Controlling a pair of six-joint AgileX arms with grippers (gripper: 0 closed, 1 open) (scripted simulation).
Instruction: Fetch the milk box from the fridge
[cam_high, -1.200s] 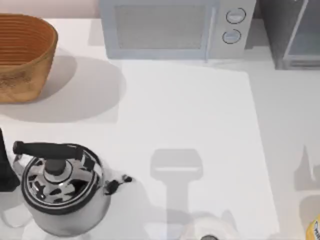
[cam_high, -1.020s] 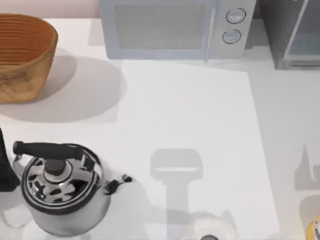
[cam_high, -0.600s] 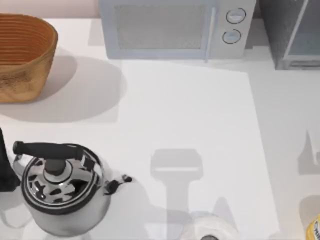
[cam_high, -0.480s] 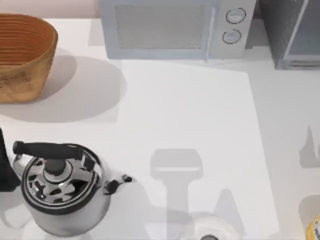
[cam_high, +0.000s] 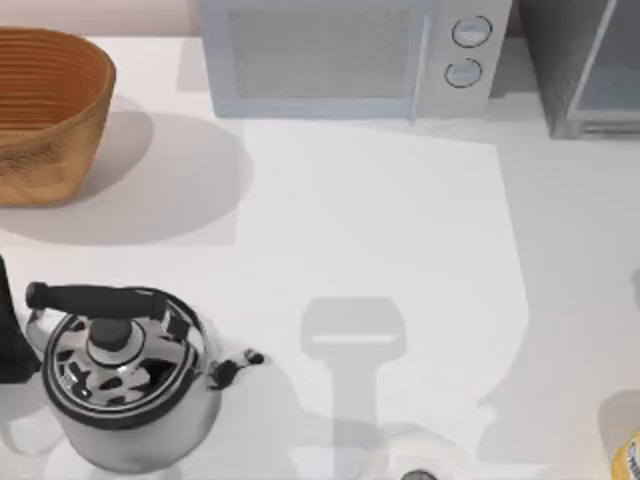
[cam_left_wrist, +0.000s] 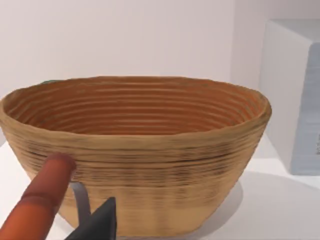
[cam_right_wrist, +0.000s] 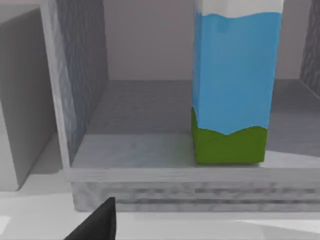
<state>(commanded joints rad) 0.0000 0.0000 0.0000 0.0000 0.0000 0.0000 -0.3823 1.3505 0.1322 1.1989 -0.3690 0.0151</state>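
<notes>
The milk box (cam_right_wrist: 232, 85) stands upright inside the fridge (cam_right_wrist: 82, 75), near the front lip of its grey floor. It has light-blue sides, a green bottom band and a white top. The fridge front is open toward the right wrist camera, and my right gripper's black fingertip (cam_right_wrist: 97, 222) pokes in below the lip, short of the carton. From above, the fridge (cam_high: 560, 60) is the dark grey cabinet at the table's far right corner. A dark part of my left arm (cam_high: 10, 335) sits at the left edge beside the kettle; its black fingertip (cam_left_wrist: 100, 225) faces the basket.
A woven basket (cam_high: 45, 110) stands at far left and a light grey microwave (cam_high: 340, 55) at the back centre. The steel kettle (cam_high: 120, 375) is at front left. A yellow-labelled container (cam_high: 628, 460) peeks in at front right. An orange-red rod (cam_left_wrist: 40, 205) lies near the left fingertip.
The small shadow at the table's right edge has slid off to the right, and a wider shadow has spread over the front right. The objects on the table have not moved.
</notes>
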